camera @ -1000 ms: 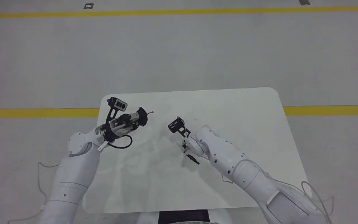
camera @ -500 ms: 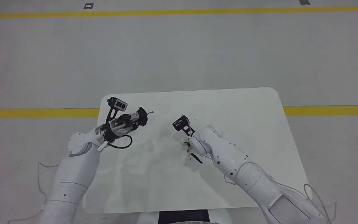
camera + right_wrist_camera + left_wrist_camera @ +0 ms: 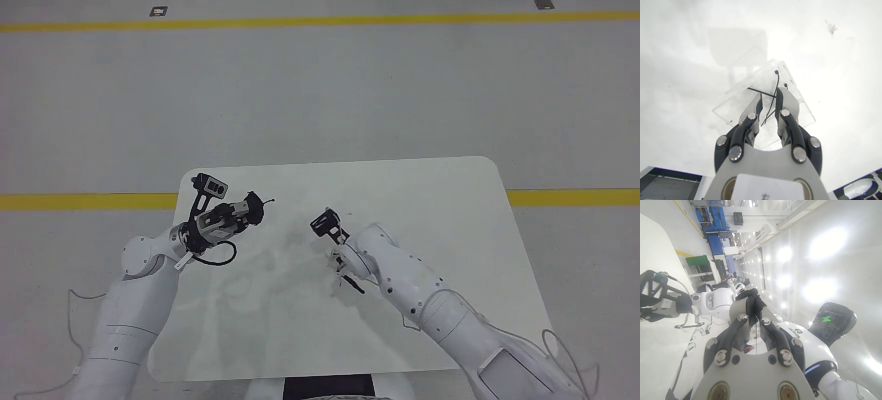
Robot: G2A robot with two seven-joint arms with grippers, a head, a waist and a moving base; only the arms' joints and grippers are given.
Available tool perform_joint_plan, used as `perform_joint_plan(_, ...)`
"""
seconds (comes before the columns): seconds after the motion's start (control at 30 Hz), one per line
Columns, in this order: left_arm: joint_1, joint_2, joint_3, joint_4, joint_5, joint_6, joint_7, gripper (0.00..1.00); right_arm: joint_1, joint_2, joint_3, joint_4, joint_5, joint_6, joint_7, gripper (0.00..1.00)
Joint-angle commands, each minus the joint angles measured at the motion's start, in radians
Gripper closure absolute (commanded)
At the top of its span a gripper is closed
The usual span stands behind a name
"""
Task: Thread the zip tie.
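- Saw left gripper [image 3: 252,208], at 9 o'clock on the table [image 3: 450,200], clenched on held zip tie [image 3: 755,336].
- Saw right gripper [image 3: 770,94] gaping over loose zip ties [image 3: 777,81] in clear tray [image 3: 802,98], mid-table.
- Probably best pinched one strand only, near its head.

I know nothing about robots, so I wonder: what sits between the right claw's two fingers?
In the right wrist view, thin black zip ties lie crossed on a clear tray between the fingers of the open right claw.
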Motion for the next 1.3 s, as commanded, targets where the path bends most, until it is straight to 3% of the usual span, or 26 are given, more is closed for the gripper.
perform_joint_plan(0.0, 0.000, 0.000, 0.000, 0.000, 0.000, 0.000, 0.000, 1.00, 0.003, -0.004, -0.003, 0.009, 0.005, -0.004, 0.005, 0.83)
perform_joint_plan(0.13, 0.000, 0.000, 0.000, 0.000, 0.000, 0.000, 0.000, 1.00, 0.009, -0.012, -0.009, 0.023, 0.010, -0.010, 0.009, 0.87)
perform_joint_plan(0.23, 0.000, 0.000, 0.000, 0.000, 0.000, 0.000, 0.000, 1.00, 0.009, -0.016, -0.010, 0.024, 0.006, -0.011, 0.007, 1.00)
perform_joint_plan(0.47, 0.000, 0.000, 0.000, 0.000, 0.000, 0.000, 0.000, 1.00, 0.000, -0.019, -0.002, 0.007, -0.014, -0.009, 0.008, 1.00)
perform_joint_plan(0.93, 0.000, 0.000, 0.000, 0.000, 0.000, 0.000, 0.000, 1.00, -0.091, 0.013, 0.112, -0.194, -0.044, -0.032, 0.061, 1.00)
perform_joint_plan(1.27, 0.000, 0.000, 0.000, 0.000, 0.000, 0.000, 0.000, 1.00, -0.185, 0.039, 0.251, -0.322, 0.063, -0.055, 0.021, 1.00)
